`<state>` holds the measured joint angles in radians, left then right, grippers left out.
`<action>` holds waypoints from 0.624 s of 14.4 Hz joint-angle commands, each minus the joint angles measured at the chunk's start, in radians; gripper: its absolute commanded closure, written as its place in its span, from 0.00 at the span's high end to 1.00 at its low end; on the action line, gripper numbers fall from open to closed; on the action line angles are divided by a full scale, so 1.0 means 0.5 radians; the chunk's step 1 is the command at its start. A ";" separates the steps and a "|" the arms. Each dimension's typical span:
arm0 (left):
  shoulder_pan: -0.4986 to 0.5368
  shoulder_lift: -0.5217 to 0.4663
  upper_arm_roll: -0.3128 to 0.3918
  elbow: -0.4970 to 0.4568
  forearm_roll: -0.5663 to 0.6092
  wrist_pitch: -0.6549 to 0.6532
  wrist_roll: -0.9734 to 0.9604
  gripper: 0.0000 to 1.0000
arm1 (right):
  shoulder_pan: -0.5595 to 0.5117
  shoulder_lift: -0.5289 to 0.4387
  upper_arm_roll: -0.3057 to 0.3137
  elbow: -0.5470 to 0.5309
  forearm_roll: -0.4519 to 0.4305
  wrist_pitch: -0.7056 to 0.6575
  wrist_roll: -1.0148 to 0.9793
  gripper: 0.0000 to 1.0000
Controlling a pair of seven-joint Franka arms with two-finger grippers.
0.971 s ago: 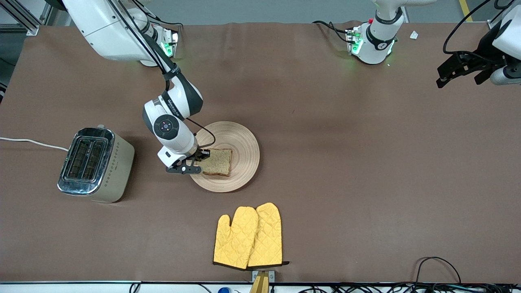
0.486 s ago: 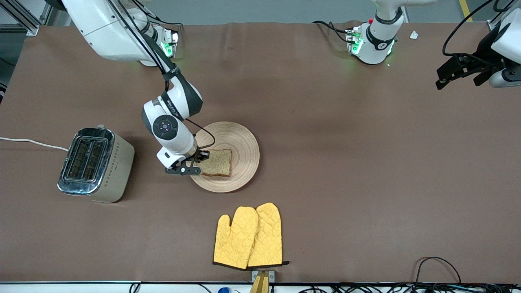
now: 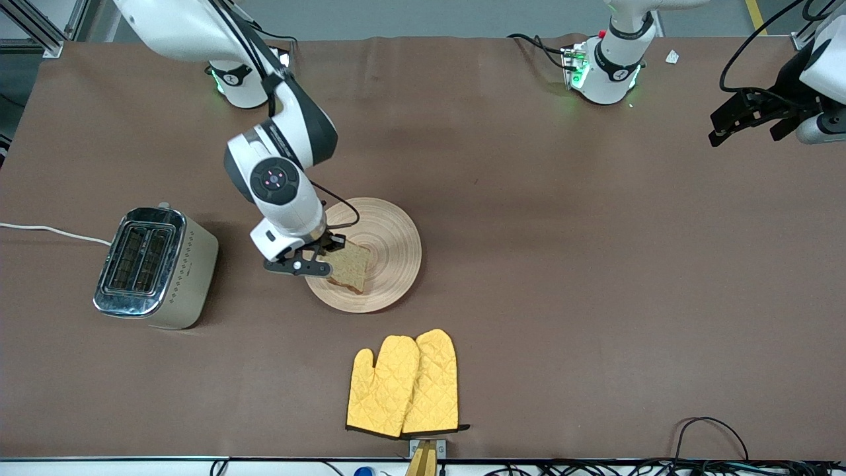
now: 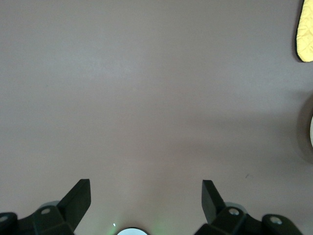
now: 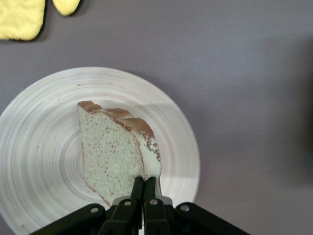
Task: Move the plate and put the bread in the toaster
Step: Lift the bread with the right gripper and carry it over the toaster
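The bread (image 3: 348, 268), a brown speckled slice, hangs tilted on edge over the wooden plate (image 3: 390, 244). My right gripper (image 3: 324, 254) is shut on the slice's crust edge, at the side of the plate toward the toaster. In the right wrist view the fingers (image 5: 138, 183) pinch the bread (image 5: 115, 152) above the plate (image 5: 44, 147), with the right gripper (image 5: 144, 180) closed tight on it. The cream toaster (image 3: 155, 264) stands toward the right arm's end of the table, slots up and empty. My left gripper (image 3: 747, 119) waits open over the left arm's end, shown as the left gripper (image 4: 146, 188) above bare table.
A pair of yellow oven mitts (image 3: 404, 383) lies nearer to the front camera than the plate, also showing as mitts (image 5: 22, 17) in the right wrist view. A white cord (image 3: 46, 230) runs from the toaster to the table's edge. Cables lie along the table's front edge.
My right gripper has risen with the bread, which went from lying flat on the plate to hanging tilted on edge above it. The left arm has barely shifted.
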<state>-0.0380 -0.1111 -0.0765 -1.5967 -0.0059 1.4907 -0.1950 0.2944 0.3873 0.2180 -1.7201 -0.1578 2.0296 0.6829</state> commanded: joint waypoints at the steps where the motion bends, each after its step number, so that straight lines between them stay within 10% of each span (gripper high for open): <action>1: 0.005 0.029 0.003 0.067 -0.004 -0.012 0.019 1.00 | -0.070 -0.271 -0.010 0.019 -0.037 -0.297 -0.010 0.00; 9: 0.002 0.029 0.003 0.070 -0.007 -0.015 0.019 1.00 | -0.217 -0.290 -0.013 0.332 -0.935 -1.105 -0.421 0.00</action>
<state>-0.0377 -0.1093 -0.0763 -1.5905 -0.0059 1.4908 -0.1950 0.2188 0.2280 0.2010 -1.5706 -0.5278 1.5127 0.5251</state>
